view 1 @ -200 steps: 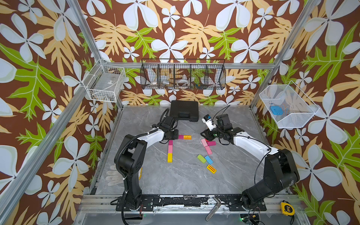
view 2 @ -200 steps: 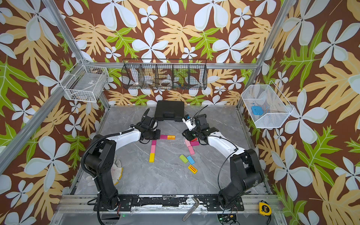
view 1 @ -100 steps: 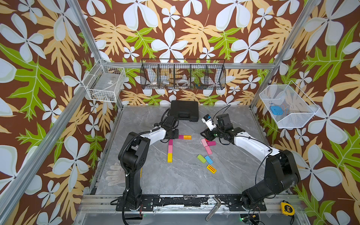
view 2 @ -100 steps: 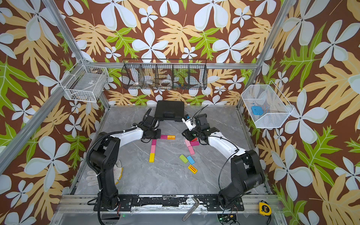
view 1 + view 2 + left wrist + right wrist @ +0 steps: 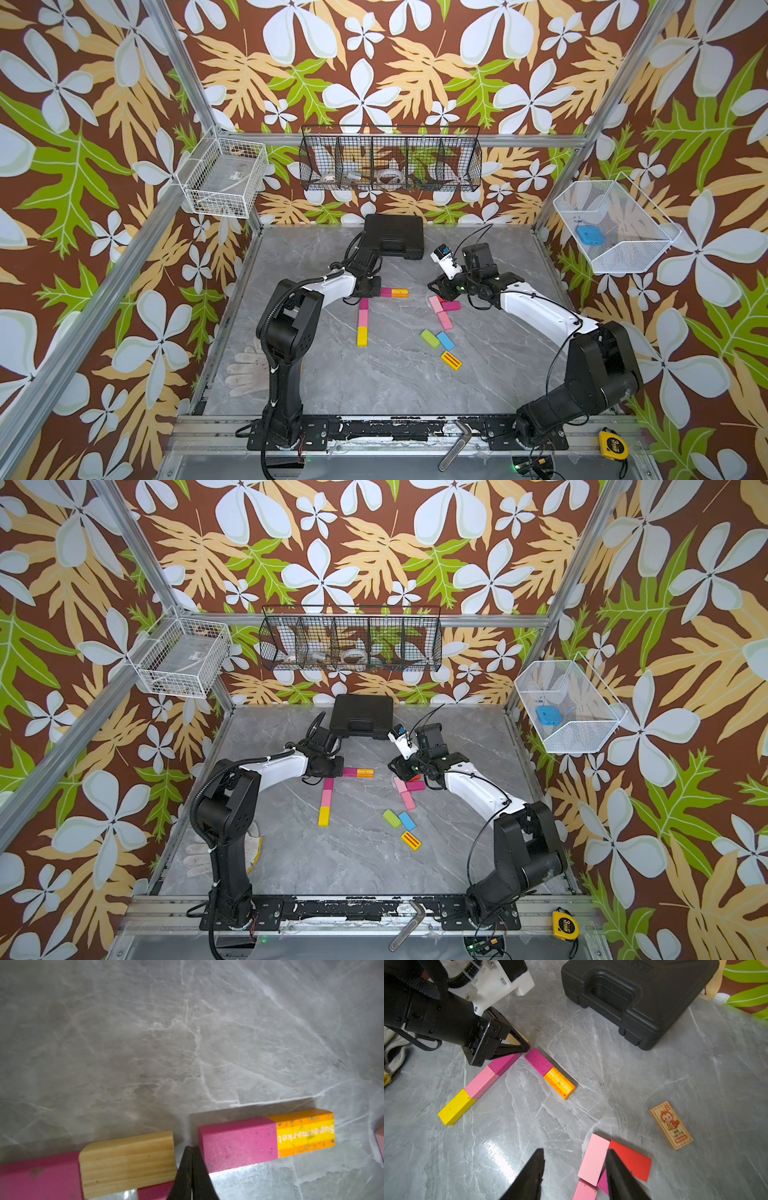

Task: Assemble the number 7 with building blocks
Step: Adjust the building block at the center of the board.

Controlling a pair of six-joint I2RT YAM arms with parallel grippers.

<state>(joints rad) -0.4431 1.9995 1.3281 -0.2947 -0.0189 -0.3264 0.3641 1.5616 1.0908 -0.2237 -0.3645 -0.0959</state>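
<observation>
Looking in a top view, the seven seems nearly made: a magenta and orange bar (image 5: 394, 292) lies across, and a stem (image 5: 363, 318) of magenta, pink and yellow blocks runs from its end; spare blocks (image 5: 444, 321) lie apart. The left wrist view shows the left gripper (image 5: 192, 1149), closed and empty, in a gap, not yet joined I think, between a plain wood block (image 5: 126, 1159) and the bar. The right wrist view shows the right gripper (image 5: 574, 1151) half spread, empty, above a pale pink block (image 5: 593, 1158).

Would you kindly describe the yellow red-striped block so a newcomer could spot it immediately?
On the marble table, look on the right arm's side. Nearest the front rail, just past the green block and blue block, lies the striped block: the only yellow one bearing red stripes.
</observation>
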